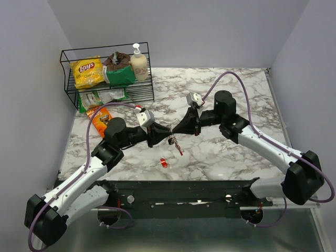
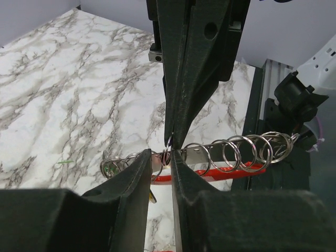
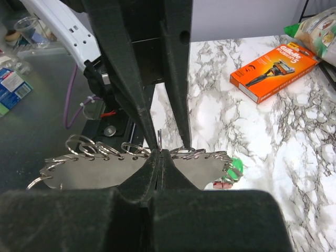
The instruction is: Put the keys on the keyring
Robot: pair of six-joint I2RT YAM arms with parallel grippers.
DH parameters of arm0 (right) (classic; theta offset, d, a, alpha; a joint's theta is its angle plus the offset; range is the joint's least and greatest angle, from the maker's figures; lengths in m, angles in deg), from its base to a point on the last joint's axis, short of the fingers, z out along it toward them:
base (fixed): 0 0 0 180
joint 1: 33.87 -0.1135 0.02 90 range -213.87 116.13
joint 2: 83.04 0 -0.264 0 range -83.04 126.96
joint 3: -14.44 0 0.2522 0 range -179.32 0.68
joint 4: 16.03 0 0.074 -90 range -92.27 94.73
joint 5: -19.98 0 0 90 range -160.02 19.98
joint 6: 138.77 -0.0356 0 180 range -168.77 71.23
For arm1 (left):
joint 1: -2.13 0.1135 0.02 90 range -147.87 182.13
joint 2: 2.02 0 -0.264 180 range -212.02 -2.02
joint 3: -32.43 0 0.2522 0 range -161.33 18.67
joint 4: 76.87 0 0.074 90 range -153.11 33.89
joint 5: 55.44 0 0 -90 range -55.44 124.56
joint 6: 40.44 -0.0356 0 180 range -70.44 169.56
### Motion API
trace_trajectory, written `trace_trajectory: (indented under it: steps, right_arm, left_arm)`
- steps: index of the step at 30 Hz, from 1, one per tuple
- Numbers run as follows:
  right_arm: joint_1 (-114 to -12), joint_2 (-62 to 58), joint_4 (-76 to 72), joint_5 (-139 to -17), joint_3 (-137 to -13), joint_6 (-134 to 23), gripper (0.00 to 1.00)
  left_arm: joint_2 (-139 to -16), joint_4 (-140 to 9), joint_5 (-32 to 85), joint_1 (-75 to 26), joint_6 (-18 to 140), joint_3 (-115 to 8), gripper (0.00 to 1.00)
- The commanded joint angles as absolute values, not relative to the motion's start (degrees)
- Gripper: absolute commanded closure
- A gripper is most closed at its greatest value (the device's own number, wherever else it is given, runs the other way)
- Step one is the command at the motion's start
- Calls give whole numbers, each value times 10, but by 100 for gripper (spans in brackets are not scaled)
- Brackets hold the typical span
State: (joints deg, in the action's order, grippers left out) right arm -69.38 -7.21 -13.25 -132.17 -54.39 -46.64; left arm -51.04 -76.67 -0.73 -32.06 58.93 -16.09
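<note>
The keyring [image 1: 176, 144] hangs above the marble table between my two grippers: a red curved loop [image 2: 210, 176] under a silvery plate [image 3: 94, 173] edged with several metal rings. My right gripper [image 3: 159, 152] is shut on a small ring at the plate's edge; in the left wrist view its fingers [image 2: 170, 140] come down from above. My left gripper [image 2: 163, 157] is open a little, its fingertips straddling that same ring. A green-headed key [image 3: 233, 169] hangs on the end rings and also shows in the left wrist view [image 2: 113, 168]. A red-headed key [image 1: 164, 163] lies loose on the table.
A black wire basket [image 1: 68, 79] at the back left holds a Lay's bag [image 1: 87, 71], a green bag and a soap bottle [image 1: 138, 63]. An orange Gillette box [image 3: 273, 63] lies in front of it. A black rail [image 1: 184, 191] runs along the near edge.
</note>
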Motion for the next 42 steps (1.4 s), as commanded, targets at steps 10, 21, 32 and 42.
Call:
trace_trajectory:
  steps: [10,21,32,42]
  right_arm:
    - [-696,-68,-152,-1313,-546,-470,95]
    - [-696,-100,-167,-1096,-516,-517,27]
    - [-696,-106,-99,-1010,-465,-543,4]
    - [-702,-32,20,-978,-494,-608,4]
  left_arm:
    - [-498,-806,-16,-319,597,-152,100]
    - [-464,-801,91,-319,587,-114,100]
    - [-453,-759,311,-318,590,-87,100]
    - [-408,-708,471,-274,638,-69,100]
